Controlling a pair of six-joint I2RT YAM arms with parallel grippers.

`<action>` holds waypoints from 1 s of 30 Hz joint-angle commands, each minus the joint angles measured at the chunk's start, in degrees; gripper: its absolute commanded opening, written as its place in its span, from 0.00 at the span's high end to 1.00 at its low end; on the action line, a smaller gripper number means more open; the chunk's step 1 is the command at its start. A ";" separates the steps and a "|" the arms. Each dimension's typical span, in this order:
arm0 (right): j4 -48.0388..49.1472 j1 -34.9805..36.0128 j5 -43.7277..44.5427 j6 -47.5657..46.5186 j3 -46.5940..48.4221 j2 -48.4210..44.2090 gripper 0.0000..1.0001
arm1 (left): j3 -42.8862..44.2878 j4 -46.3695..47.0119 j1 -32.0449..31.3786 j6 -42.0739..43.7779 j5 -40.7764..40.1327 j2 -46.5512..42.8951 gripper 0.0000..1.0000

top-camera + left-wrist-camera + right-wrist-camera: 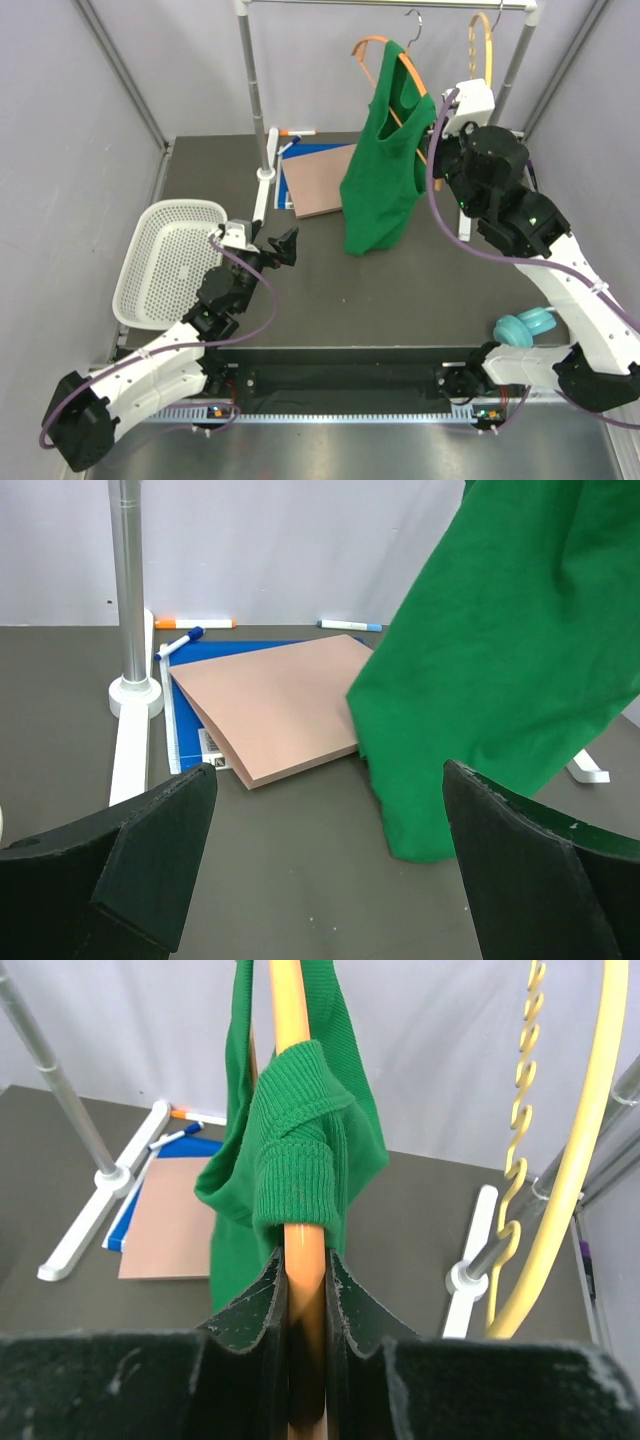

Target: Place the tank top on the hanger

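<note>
The green tank top (382,180) hangs from the orange hanger (412,72) on the rail, its hem near the table. In the right wrist view a strap (300,1150) wraps the orange hanger arm (290,1010). My right gripper (305,1265) is shut on that hanger arm just below the strap; it sits at the hanger's right end in the top view (440,125). My left gripper (272,243) is open and empty, well above the table left of the top. The left wrist view shows the top's lower part (510,670) beyond its fingers (150,850).
A yellower wavy hanger (482,45) hangs right of the orange one. A brown board (318,180) on a blue sheet lies by the rack post (255,90). A white basket (168,260) sits at left. Markers (195,623) lie at the back. A teal object (522,325) is near right.
</note>
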 commanded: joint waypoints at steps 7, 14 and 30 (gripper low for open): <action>1.42 -10.55 -9.25 -1.33 10.71 2.89 1.00 | -0.18 1.83 0.02 -0.08 -1.13 -0.61 0.01; 0.89 -15.66 -13.82 -1.07 14.57 6.32 1.00 | -0.26 1.92 0.02 -0.08 -1.31 -0.70 0.01; 1.85 -22.69 -18.66 1.83 14.24 11.51 1.00 | -0.26 1.92 0.01 0.09 -1.40 -0.62 0.01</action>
